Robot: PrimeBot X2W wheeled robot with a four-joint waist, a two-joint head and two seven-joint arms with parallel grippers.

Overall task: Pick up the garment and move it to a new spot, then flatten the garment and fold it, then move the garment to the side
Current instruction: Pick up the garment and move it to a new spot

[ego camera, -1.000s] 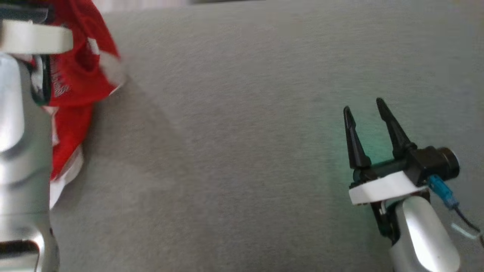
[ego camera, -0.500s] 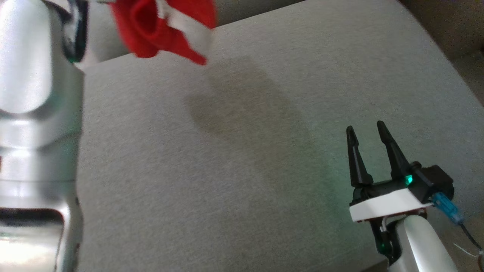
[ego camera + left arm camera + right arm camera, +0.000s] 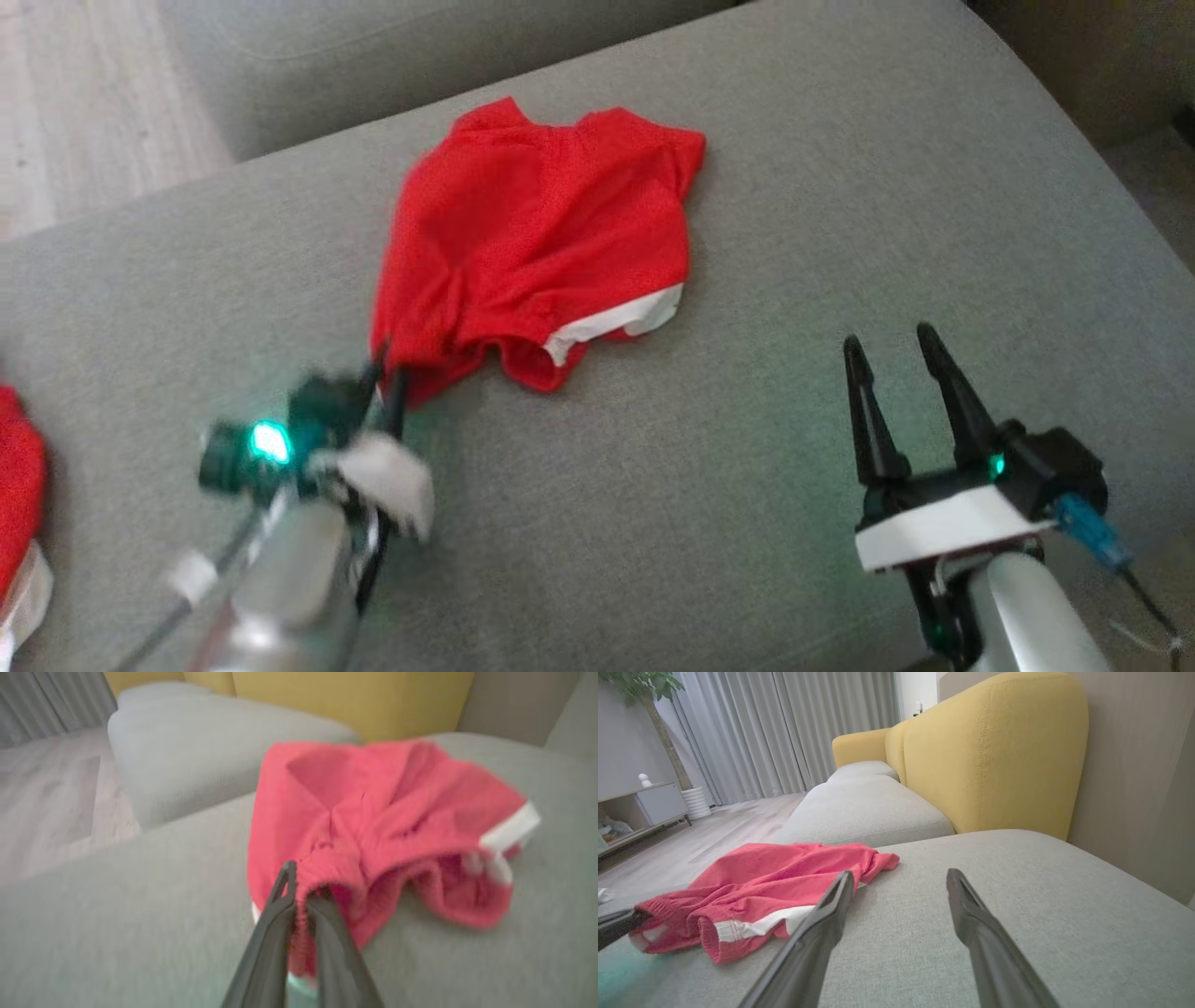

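The red garment [image 3: 532,233], shorts with white trim, lies crumpled on the grey sofa cushion [image 3: 840,187] at centre. My left gripper [image 3: 387,373] is low at its near-left corner, blurred. In the left wrist view the left gripper [image 3: 303,886] is shut on the gathered red edge of the garment [image 3: 373,812]. My right gripper [image 3: 885,336] stands open at the lower right, a good way from the cloth, with nothing between its fingers. From the right wrist, the garment [image 3: 775,872] sits ahead and left of the open right gripper [image 3: 900,875].
Another red and white cloth [image 3: 14,485] shows at the left edge. A second grey cushion [image 3: 864,807] and the yellow sofa back [image 3: 994,756] lie beyond. Wooden floor [image 3: 84,93] is past the cushion's far-left edge.
The head camera has shifted. The garment, earlier hanging high from my left gripper, now rests on the cushion, and the left arm has come down with it. The right gripper has shifted along with the head camera.
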